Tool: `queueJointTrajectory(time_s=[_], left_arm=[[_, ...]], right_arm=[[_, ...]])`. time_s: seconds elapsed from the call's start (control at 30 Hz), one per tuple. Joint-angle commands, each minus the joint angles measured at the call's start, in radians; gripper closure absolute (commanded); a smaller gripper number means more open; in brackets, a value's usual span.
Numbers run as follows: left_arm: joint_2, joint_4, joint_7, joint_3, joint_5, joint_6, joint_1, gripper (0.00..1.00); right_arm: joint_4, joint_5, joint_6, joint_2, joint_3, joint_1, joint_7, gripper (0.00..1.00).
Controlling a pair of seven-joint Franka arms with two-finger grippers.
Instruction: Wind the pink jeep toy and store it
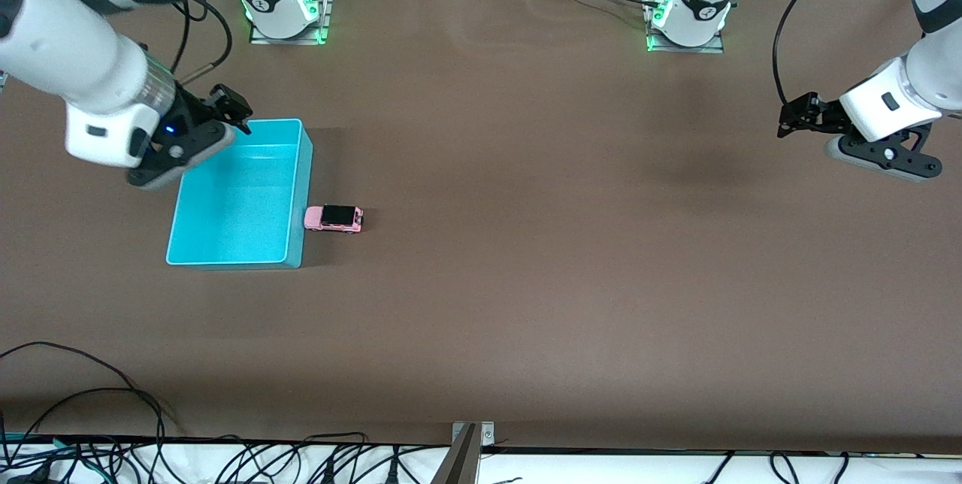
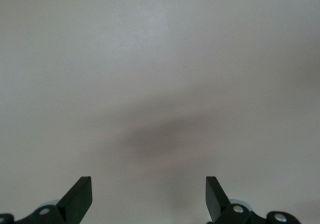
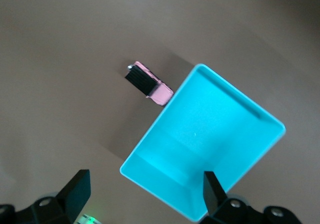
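1. Front view, first item from its edge at the right arm's end: we record the right claw [image 1: 234, 112], raised over the corner of the cyan bin that lies toward the robots' bases. Its fingers stand wide apart and hold nothing; the right wrist view shows both fingertips [image 3: 77, 190] spread, with the bin and the toy between them lower down.
2. Cyan bin [image 1: 301, 191]: an open rectangular container resting on the table [image 1: 564, 281], toward the right arm's end. We see nothing inside it. In the right wrist view its rim [image 3: 160, 129] and inner floor are in plain sight.
3. Pink jeep toy [image 1: 334, 219]: a small light-pink car with a black roof, standing on its wheels on the table just beside the bin's long wall, on the side toward the left arm's end. We cannot tell whether it touches the wall or sits a hair apart. The right wrist view shows the toy [image 3: 149, 83] close against the bin's outer edge. No claw is in contact with it.
4. Brown table surface: we note a broad bare stretch between the toy and the left arm.
5. Left claw [image 1: 789, 119]: raised over the table at the left arm's end, well apart from the toy and the bin. Its fingers are spread wide and carry nothing; the left wrist view shows the two fingertips [image 2: 80, 196] parted over plain table.
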Motion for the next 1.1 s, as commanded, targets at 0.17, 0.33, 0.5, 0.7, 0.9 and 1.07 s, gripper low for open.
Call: queueJointTrajectory(time_s=[0.17, 0.33, 0.5, 0.7, 0.9, 1.07], left_arm=[[0.045, 0.107, 0.101, -0.014, 0.048, -0.043, 0.036, 0.00], [0.045, 0.150, 0.105, -0.011, 0.065, -0.038, 0.040, 0.00], [0.041, 0.174, 0.104, -0.005, 0.040, -0.038, 0.056, 0.00], [0.012, 0.176, -0.056, -0.015, 0.036, -0.044, 0.059, 0.00], [0.013, 0.188, -0.079, -0.022, 0.037, -0.049, 0.057, 0.00], [0.013, 0.210, -0.039, -0.009, 0.031, -0.082, 0.059, 0.00]], right_arm=[[0.003, 0.044, 0.085, 0.154, 0.002, -0.004, -0.491, 0.00], [-0.032, 0.044, 0.159, 0.190, 0.005, 0.017, -0.597, 0.00], [-0.104, 0.041, 0.245, 0.200, 0.005, 0.048, -0.606, 0.00], [-0.314, 0.032, 0.516, 0.213, 0.005, 0.083, -0.667, 0.00], [-0.405, 0.029, 0.644, 0.213, 0.005, 0.094, -0.673, 0.00], [-0.478, 0.006, 0.774, 0.222, 0.005, 0.103, -0.698, 0.00]])
